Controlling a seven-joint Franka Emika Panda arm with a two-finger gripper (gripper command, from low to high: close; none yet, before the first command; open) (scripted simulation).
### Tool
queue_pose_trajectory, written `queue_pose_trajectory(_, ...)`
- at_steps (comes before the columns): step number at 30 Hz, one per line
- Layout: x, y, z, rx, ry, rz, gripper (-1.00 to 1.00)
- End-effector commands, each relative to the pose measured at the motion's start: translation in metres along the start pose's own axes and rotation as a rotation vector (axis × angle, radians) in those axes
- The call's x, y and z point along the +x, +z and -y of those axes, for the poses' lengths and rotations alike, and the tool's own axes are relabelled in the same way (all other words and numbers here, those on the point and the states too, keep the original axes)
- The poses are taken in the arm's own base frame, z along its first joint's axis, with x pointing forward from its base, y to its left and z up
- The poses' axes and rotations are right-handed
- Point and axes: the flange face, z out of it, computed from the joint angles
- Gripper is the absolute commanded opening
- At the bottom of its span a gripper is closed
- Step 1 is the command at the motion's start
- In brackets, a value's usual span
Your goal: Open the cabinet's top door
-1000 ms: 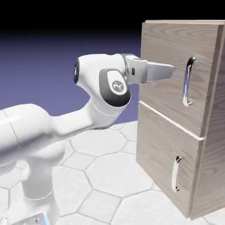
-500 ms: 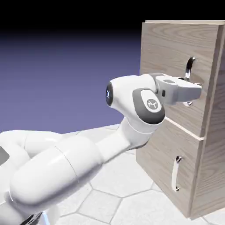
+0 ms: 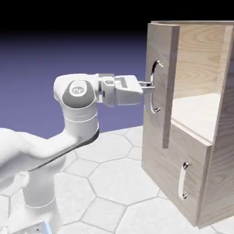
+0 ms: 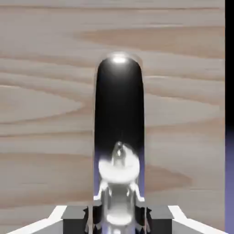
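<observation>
The light wood cabinet (image 3: 215,183) stands at the exterior view's right. Its top door (image 3: 163,55) is swung partly open and shows almost edge-on, so the bare inside and its shelf are in sight. My gripper (image 3: 150,87) reaches level from the left and is shut on the top door's curved silver handle (image 3: 156,82) near its middle. In the hand view the handle (image 4: 119,114) rises as a dark shiny bar from between my fingertips (image 4: 75,215), with the door's wood grain (image 4: 45,91) filling the picture behind it.
The lower door (image 3: 169,155) is closed, with its small silver handle (image 3: 183,180) untouched. My arm's elbow and forearm (image 3: 77,109) fill the left of the exterior view over the hexagon-tiled floor (image 3: 114,183).
One second ago the gripper was open short of the closed door. It then closed on the handle and pulled back to the left, swinging the top door partly open.
</observation>
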Motion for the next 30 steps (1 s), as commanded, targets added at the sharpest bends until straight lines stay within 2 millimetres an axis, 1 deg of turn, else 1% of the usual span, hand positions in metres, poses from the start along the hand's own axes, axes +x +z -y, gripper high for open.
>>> queue_pose_trajectory(1, -0.002, -0.008, 0.002, -0.016, 0.0, -0.016, -1.0)
queue_pose_trajectory(5, -0.011, -0.035, 0.011, -0.07, 0.0, -0.07, -1.0)
queue_pose_trajectory(10, -0.023, -0.063, 0.023, -0.128, 0.0, -0.129, -1.0)
queue_pose_trajectory(22, -0.053, -0.119, 0.053, -0.254, 0.0, -0.254, -1.0)
queue_pose_trajectory(30, -0.081, -0.157, 0.081, -0.352, 0.0, -0.353, -1.0)
